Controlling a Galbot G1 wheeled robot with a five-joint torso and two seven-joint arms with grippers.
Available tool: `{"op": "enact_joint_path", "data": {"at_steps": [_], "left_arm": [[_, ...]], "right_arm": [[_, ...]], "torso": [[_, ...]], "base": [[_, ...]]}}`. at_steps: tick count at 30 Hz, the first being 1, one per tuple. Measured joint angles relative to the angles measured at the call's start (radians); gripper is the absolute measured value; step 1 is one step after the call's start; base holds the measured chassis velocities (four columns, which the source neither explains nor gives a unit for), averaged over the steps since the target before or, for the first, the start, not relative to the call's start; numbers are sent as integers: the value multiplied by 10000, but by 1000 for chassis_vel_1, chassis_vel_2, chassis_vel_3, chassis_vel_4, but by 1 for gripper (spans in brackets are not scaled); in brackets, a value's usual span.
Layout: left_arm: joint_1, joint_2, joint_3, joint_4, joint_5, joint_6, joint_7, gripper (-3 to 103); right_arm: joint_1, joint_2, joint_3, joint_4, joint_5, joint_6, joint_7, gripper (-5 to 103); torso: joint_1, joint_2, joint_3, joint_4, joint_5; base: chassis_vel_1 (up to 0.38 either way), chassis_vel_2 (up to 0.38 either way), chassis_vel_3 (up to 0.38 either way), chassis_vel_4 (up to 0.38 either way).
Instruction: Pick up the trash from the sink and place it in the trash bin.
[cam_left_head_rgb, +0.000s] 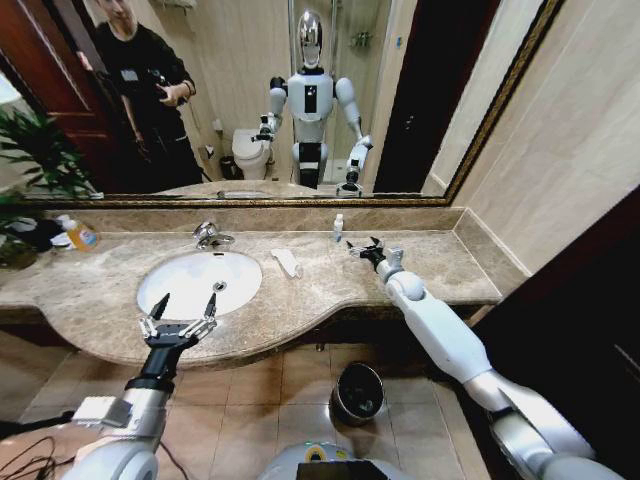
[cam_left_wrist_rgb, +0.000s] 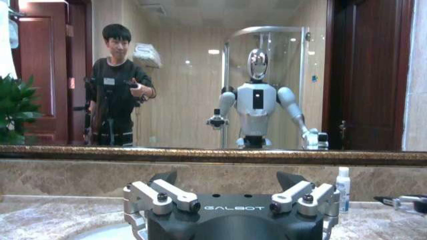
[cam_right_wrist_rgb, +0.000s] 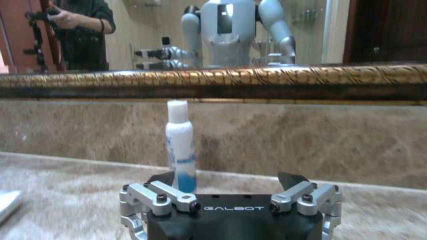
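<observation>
The white oval sink with its chrome tap sits in the beige marble counter. My left gripper hovers open over the sink's front rim, holding nothing. A white wrapper-like piece of trash lies on the counter just right of the basin. A tiny white-capped bottle stands upright against the back wall. My right gripper is open, low over the counter just in front of that bottle. The round dark trash bin stands on the floor below the counter.
An orange-labelled soap bottle and a green plant occupy the counter's far left. A gold-framed mirror runs along the back wall. A side wall closes off the counter on the right.
</observation>
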Motion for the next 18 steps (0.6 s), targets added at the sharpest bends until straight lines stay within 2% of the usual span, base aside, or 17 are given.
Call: {"op": "enact_joint_path", "data": {"at_steps": [10,18], "left_arm": [[0,0,0,0,0,0,0,100],[0,0,0,0,0,0,0,100]], "right_arm": [[837,824,-505,-929,-121,261,-601,100],[1610,1565,-604,-2028,-549,373,-578,100]], "torso": [[0,0,0,2,-1],[0,0,1,3,-3]], "base": [[0,0,0,0],[0,0,0,0]]}}
